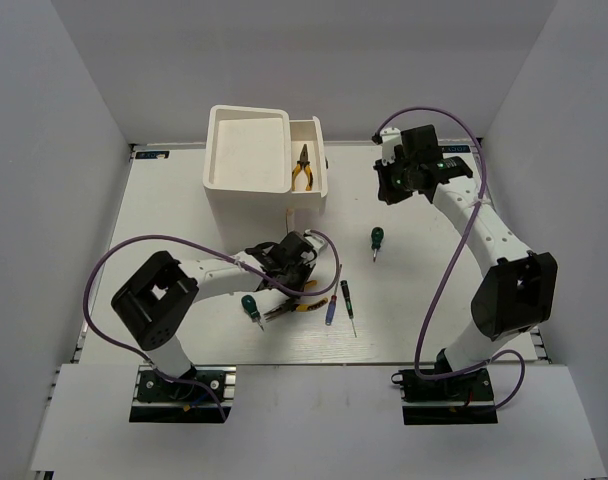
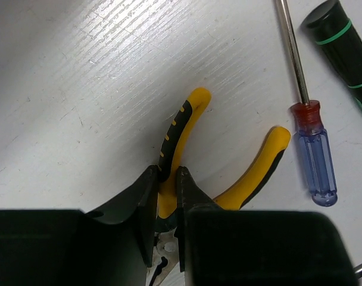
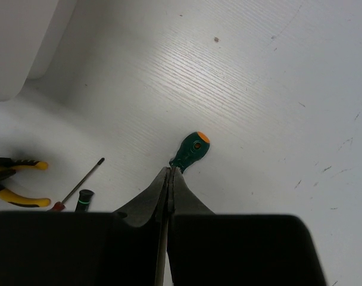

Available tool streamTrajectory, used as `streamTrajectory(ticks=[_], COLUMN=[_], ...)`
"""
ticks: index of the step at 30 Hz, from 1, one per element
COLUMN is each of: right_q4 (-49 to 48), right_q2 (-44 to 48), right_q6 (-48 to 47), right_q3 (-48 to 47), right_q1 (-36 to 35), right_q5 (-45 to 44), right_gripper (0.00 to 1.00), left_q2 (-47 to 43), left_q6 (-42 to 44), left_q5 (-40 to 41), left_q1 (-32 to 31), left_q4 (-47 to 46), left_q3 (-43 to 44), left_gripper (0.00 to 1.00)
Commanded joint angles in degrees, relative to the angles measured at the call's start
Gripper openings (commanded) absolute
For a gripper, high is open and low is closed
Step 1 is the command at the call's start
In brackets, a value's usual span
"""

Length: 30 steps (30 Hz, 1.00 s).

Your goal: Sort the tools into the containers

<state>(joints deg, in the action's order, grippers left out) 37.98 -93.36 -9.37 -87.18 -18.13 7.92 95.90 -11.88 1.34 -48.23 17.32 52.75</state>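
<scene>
Your left gripper [image 2: 167, 177] pinches one handle of the yellow-handled pliers [image 2: 182, 122], lower centre of its wrist view; your right gripper [image 3: 169, 174] sits closed, empty.

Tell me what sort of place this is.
Probably a robot lab test booth, not a real workshop: plain white walls box in a white table, two robot arms are mounted at its near edge, and hand tools lie by a small cabinet.
</scene>
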Motion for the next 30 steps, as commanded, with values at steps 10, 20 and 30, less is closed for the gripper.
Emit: streamTrajectory(ticks=[10,20,30], right_q4=[-1.8,-2.3,-3.2], right_q2=[5.2,6.7,10.6], right_q6=[0.4,-0.3,-0.5], right_q3=[4.2,7.1,12.6], right_q1=[1.0,2.7,4.9], right_q5=[1.3,-0.1,0.1], right_gripper=[0.0,0.0,0.0], left_q2=[-6.5,-15.7,-12.1], left_q6=[-1.7,-1.1,-2.4], left_q5=[3.2,-4.4,12.6], left_q1=[-1.4,-0.9,3.1], left_q4=[9.0,9.8,-6.4], left_q3=[11.4,27.3,38.4], left_gripper=[0.0,0.0,0.0])
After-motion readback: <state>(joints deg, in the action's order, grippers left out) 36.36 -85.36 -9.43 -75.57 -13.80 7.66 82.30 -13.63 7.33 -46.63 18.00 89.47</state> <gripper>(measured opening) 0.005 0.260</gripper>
